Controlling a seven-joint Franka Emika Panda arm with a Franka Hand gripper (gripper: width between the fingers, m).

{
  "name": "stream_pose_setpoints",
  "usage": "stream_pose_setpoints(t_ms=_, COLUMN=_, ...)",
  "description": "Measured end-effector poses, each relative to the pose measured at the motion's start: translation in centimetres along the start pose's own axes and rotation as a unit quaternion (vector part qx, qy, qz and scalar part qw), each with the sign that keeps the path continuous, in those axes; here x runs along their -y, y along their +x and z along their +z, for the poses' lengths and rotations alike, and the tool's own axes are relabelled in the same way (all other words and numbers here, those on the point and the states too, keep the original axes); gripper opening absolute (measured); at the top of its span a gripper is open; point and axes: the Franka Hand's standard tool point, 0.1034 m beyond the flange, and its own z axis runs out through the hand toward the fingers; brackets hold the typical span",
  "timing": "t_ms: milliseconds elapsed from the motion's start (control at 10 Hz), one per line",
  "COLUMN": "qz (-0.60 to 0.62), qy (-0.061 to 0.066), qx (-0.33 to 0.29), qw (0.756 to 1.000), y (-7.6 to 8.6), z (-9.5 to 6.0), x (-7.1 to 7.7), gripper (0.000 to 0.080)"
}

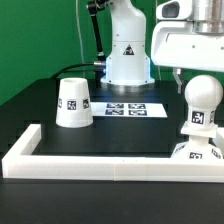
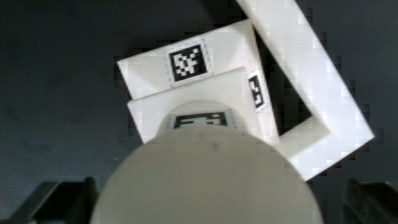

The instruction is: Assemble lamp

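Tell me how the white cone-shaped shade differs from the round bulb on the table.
The shade is a truncated cone, wider at the bottom; the bulb has a ball-shaped top on a narrower neck. The shade stands alone on the black table toward the exterior view's left; the bulb stands upright on the base at the right, under the end effector. Both are matte white and carry black-and-white square tags.

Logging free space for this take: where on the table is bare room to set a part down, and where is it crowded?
Bare black table lies between the shade, the marker board and the white border. The exterior view's right is crowded: bulb standing on the base in the border's corner, gripper just above.
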Motion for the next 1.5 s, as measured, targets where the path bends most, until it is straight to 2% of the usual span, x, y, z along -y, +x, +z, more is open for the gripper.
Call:
stream_pose_setpoints(t_ms=300, qz=-0.101, qy=0.001, qx=0.000, qw=0.995, y=-0.6, z=0.0, x=0.2, gripper=0.0698)
stream_pose_setpoints(t_ms=900, qz=-0.116, qy=0.001, qx=-0.002, qw=0.993, y=-0.6, z=0.1, x=0.0, gripper=0.0699)
stream_pose_setpoints(t_ms=1000, qz=-0.131, qy=0.003, qx=-0.005, qw=0.991, y=-1.2, z=0.2, x=-1.0, gripper=0.0699)
stream_pose_setpoints(t_ms=1100, qz=-0.144, qy=0.001, qx=-0.002, qw=0.990, y=-1.6, z=-0.1, x=-2.7, gripper=0.0699)
stream_pose_setpoints(t_ms=1500, qz=-0.184, qy=0.015, qx=-0.008, qw=0.983, y=-0.5, z=-3.2, x=-9.4, gripper=0.0699)
